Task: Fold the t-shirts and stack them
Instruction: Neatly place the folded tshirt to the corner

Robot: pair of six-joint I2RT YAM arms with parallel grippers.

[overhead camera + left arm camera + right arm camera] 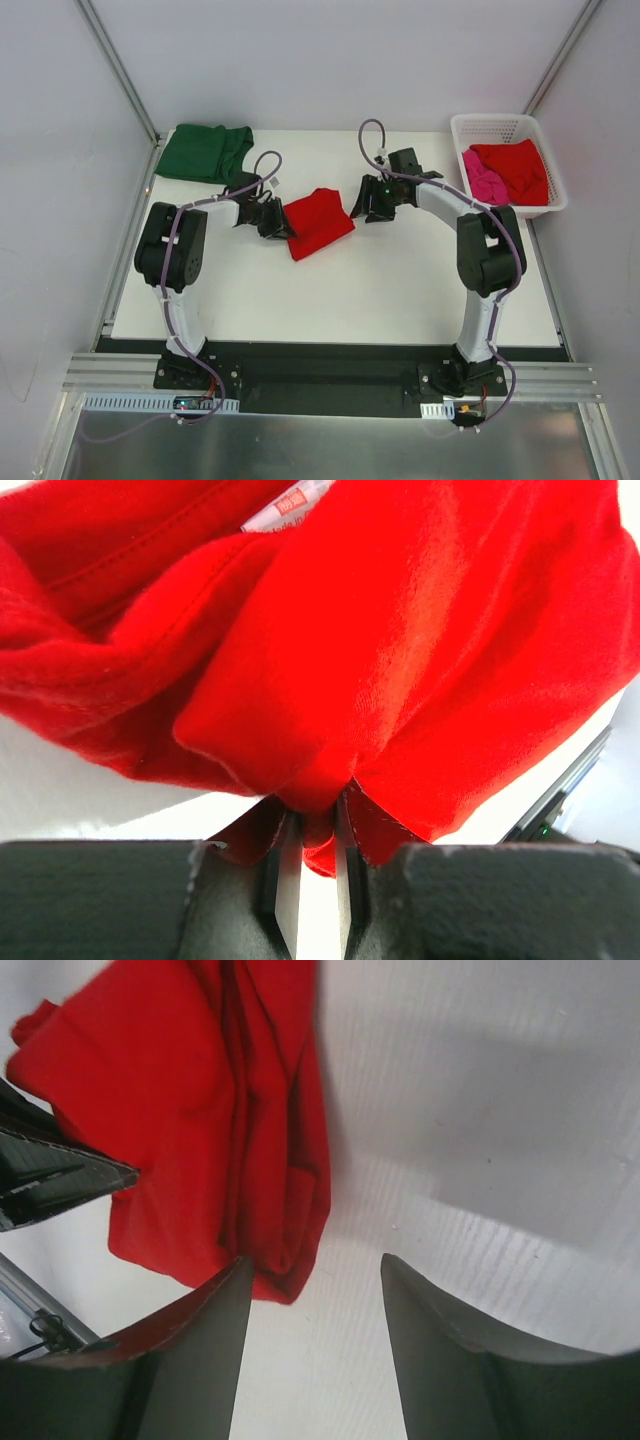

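The red t-shirt (318, 222), partly folded, lies at the middle of the white tabletop (400, 290). The green t-shirt (205, 152) lies folded at the far left corner. A second red t-shirt (515, 168) and a pink t-shirt (482, 182) sit inside the white basket (495, 119) at the far right corner. Plain white walls (330, 60) enclose the tabletop. Left pincer (318, 875): nearly closed, clenched on a fold at the left edge of the red t-shirt. Right pincer (315, 1345): jaws apart, holding nothing, just beside the red t-shirt's right edge, above bare tabletop
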